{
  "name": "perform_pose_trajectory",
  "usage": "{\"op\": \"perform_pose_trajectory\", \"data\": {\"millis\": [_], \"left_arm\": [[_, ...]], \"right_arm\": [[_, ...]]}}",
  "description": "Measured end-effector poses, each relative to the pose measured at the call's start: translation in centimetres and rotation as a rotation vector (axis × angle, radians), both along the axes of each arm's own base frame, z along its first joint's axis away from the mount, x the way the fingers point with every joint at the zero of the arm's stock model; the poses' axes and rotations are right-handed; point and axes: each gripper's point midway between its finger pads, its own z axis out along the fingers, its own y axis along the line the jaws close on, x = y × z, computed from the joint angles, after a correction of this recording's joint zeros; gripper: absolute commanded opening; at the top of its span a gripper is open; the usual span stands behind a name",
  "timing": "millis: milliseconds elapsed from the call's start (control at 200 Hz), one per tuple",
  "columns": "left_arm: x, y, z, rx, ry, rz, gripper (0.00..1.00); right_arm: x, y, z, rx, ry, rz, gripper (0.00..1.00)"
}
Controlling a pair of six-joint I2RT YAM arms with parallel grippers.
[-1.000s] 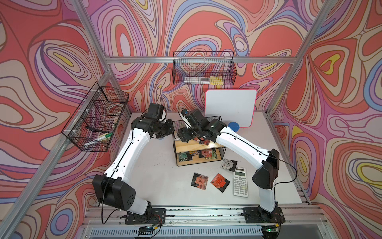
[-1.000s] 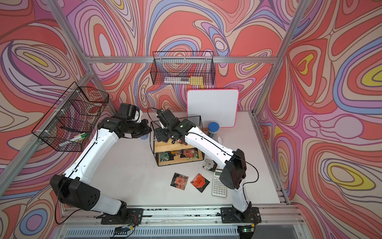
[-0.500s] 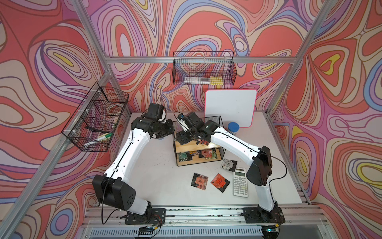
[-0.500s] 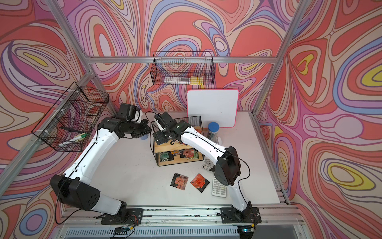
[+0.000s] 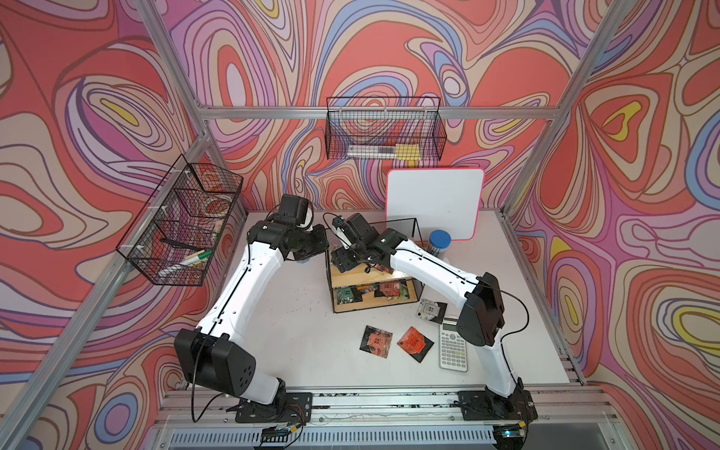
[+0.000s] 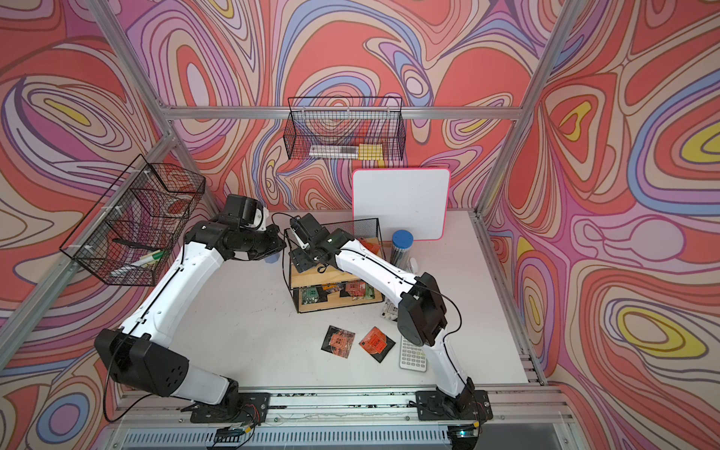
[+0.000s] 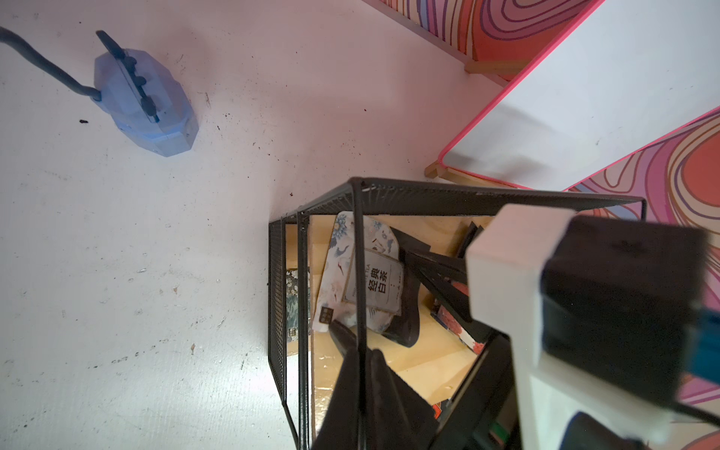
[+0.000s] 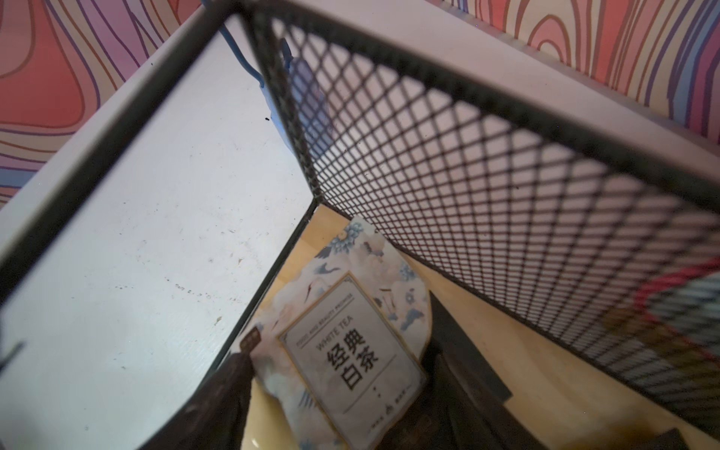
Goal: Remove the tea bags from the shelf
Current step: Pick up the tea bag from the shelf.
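Your right gripper (image 8: 346, 374) reaches down into the shelf (image 5: 393, 229) at the left end of its upper board (image 5: 360, 274), close to the mesh back panel (image 8: 487, 187). Its jaws stand apart, with a white tea sachet (image 8: 350, 350) lying flat on the wood between them. One fingertip (image 8: 230, 385) touches the sachet's corner, but the fingers are not closed on it.

Your left gripper (image 5: 316, 246) hangs just outside the shelf's left side, above the table (image 5: 296, 331), with its jaws together.

On the lower board (image 5: 370, 307) you can see green and red-black sachets (image 5: 389, 290) lying flat. Out on the table, two black-and-orange sachets (image 5: 376, 341) lie side by side in front of the shelf. A silver-white sachet (image 5: 430, 310) sits near its right front corner, just beside the calculator (image 5: 453, 346).
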Motion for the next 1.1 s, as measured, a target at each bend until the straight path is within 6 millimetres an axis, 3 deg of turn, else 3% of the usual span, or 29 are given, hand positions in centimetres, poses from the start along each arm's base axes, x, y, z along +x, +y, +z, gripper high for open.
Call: {"op": "perform_pose_trajectory", "data": {"millis": [195, 506, 676, 856, 926, 1021, 1102], "left_arm": [[0.0, 0.0, 0.0, 0.0, 0.0, 0.0, 0.02], [0.0, 0.0, 0.0, 0.0, 0.001, 0.0, 0.02], [0.0, 0.0, 0.0, 0.0, 0.001, 0.0, 0.02], [0.0, 0.0, -0.1, 0.0, 0.0, 0.0, 0.02], [0.0, 0.0, 0.0, 0.0, -0.001, 0.0, 0.02], [0.0, 0.0, -0.1, 0.0, 0.0, -0.001, 0.02], [0.0, 0.0, -0.1, 0.0, -0.001, 0.0, 0.02]], "right_arm": [[0.2, -0.4, -0.1, 0.003, -0.016, -0.027, 0.51], [0.3, -0.3, 0.0, 0.025, -0.006, -0.047, 0.15], [0.3, -0.4, 1.0, 0.035, -0.003, -0.051, 0.09], [0.2, -0.4, 3.8, 0.077, -0.03, -0.057, 0.06], [-0.2, -1.0, 5.9, 0.106, -0.054, -0.066, 0.05], [-1.6, -3.0, 9.4, 0.153, -0.097, -0.091, 0.04], [-3.2, -5.9, 13.1, 0.2, -0.154, -0.137, 0.03]]}}
